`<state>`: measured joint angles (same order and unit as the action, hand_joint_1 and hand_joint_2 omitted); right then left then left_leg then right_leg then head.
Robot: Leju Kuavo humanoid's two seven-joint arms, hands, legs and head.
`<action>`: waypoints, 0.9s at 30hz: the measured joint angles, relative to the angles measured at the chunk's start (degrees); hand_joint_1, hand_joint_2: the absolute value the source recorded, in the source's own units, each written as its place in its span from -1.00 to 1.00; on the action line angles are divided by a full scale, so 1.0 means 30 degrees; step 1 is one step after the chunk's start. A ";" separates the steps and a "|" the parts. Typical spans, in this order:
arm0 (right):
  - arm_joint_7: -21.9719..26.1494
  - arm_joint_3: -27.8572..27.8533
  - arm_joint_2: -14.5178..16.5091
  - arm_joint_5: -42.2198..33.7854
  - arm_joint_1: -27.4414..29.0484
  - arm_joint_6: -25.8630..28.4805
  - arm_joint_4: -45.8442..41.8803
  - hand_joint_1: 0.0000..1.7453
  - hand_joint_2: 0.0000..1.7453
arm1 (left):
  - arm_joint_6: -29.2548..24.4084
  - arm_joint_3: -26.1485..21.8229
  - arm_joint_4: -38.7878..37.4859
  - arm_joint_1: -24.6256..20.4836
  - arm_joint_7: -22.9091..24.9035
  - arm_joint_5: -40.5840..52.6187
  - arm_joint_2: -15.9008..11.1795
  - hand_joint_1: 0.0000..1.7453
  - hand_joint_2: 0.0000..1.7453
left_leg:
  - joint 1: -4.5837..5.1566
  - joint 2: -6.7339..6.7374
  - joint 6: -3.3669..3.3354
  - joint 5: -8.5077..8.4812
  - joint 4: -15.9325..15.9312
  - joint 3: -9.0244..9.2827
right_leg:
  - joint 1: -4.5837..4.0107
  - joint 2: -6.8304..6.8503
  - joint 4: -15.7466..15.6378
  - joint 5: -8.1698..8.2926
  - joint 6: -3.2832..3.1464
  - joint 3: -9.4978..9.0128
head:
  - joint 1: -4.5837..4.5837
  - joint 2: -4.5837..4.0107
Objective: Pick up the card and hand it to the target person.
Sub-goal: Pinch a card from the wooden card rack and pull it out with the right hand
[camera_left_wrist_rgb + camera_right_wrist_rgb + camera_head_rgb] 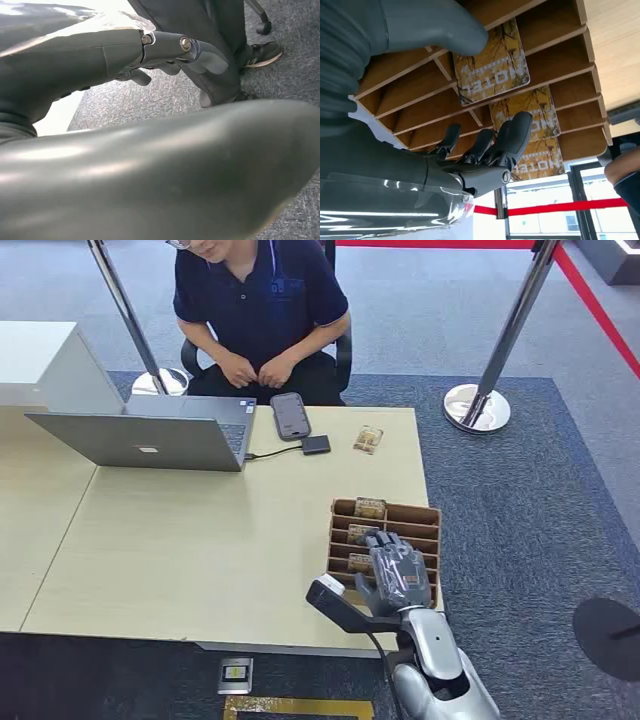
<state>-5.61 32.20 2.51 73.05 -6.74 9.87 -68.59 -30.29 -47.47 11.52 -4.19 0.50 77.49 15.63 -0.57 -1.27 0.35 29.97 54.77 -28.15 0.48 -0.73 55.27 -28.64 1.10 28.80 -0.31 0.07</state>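
A brown slotted card holder (424,531) stands at the table's near right edge, with yellow "HOTEL" cards (370,507) upright in its slots. My right hand (397,576) hovers over the holder's near slots, holding nothing. In the right wrist view its thumb (433,25) lies on one side of the nearest card (491,62) and its dark fingers (508,137) on the other, in front of a second card (533,112). Another card (367,439) lies flat on the table near the seated person (260,310). My left hand (166,47) hangs below table height with nothing in it.
An open laptop (151,435), a phone (290,416) and a small black box (315,444) on a cable lie on the far side of the table (189,540). Stanchion bases (477,407) stand on the carpet behind. The person's hands rest in their lap.
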 joint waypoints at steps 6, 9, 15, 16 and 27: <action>-0.0151 -0.0005 0.0000 0.0060 0.0037 0.0020 0.0007 -0.24 1.00 | 0.0000 0.0000 -0.0006 0.0001 0.0000 0.0022 0.0005 -1.00 -1.00 | 0.0000 0.0000 0.0000 0.0000 0.0000 0.0001 | 0.0000 0.0000 0.0000 0.0000 0.0000 0.0002 | 0.0000 0.0000; -0.0271 -0.0011 -0.0002 0.0179 0.0090 0.0033 0.0007 -0.23 1.00 | 0.0000 0.0000 -0.0007 0.0002 0.0000 0.0031 0.0007 -1.00 -1.00 | 0.0000 0.0000 0.0000 0.0000 0.0000 0.0001 | 0.0000 0.0000 0.0000 0.0000 0.0000 0.0002 | 0.0000 0.0000; -0.0346 -0.0035 -0.0007 0.0352 0.0183 0.0059 -0.0005 -0.02 1.00 | 0.0004 0.0000 -0.0007 0.0004 0.0000 0.0060 0.0004 -1.00 -1.00 | 0.0000 0.0000 0.0000 0.0000 0.0000 0.0001 | 0.0000 0.0000 0.0000 0.0000 0.0000 0.0002 | 0.0000 0.0000; -0.0350 -0.0038 -0.0007 0.0372 0.0193 0.0066 -0.0012 0.01 1.00 | 0.0009 0.0000 -0.0007 0.0004 0.0000 0.0075 0.0005 -1.00 -1.00 | 0.0000 0.0000 0.0000 0.0000 0.0000 0.0002 | 0.0000 0.0000 0.0000 0.0000 0.0000 0.0001 | 0.0000 0.0000; -0.0368 -0.0066 0.0029 0.0492 0.0193 0.0101 -0.0056 0.08 1.00 | 0.0051 0.0000 -0.0007 0.0007 0.0000 0.0093 0.0007 -1.00 -1.00 | 0.0000 0.0000 0.0000 0.0000 0.0001 0.0005 | 0.0000 0.0000 0.0000 0.0000 0.0000 -0.0002 | -0.0002 0.0000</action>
<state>-6.71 32.00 2.60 74.52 -6.16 10.17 -68.76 -30.14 -47.47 11.50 -4.17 0.50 77.77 15.65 -0.57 -1.26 0.35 29.97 54.78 -28.14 0.48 -0.73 55.27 -28.64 1.10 28.80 -0.31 0.07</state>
